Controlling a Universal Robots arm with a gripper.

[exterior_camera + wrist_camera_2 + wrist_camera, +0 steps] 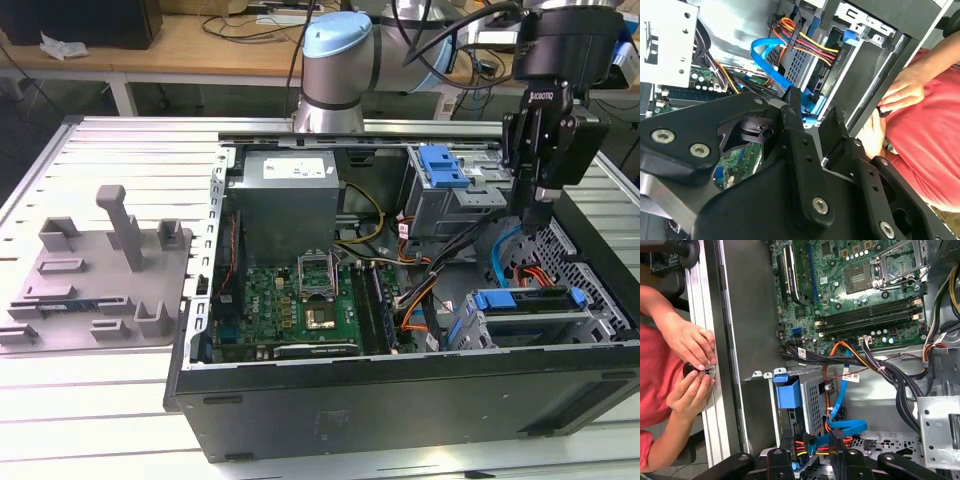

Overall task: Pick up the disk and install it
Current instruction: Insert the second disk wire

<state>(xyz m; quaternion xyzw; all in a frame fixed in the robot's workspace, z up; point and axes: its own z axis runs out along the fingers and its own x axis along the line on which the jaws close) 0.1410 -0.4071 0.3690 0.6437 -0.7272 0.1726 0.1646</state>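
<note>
The disk (527, 300) sits slotted in the metal drive cage (480, 335) at the case's front corner, on the exterior view's right. Its blue carrier edge shows; the silver body is hidden. The same blue carrier edge (788, 393) shows in the first wrist view. My gripper (535, 222) hangs above that cage, apart from it, fingers pointing down. It is open, with nothing between the black fingers (792, 107) in both wrist views.
The open computer case (400, 390) holds a motherboard (300, 300), a power supply (290, 195), loose cables and a rear cage with a blue clip (445, 165). A grey fixture plate (100, 270) lies left. A person's hands (690, 360) work at the table rail.
</note>
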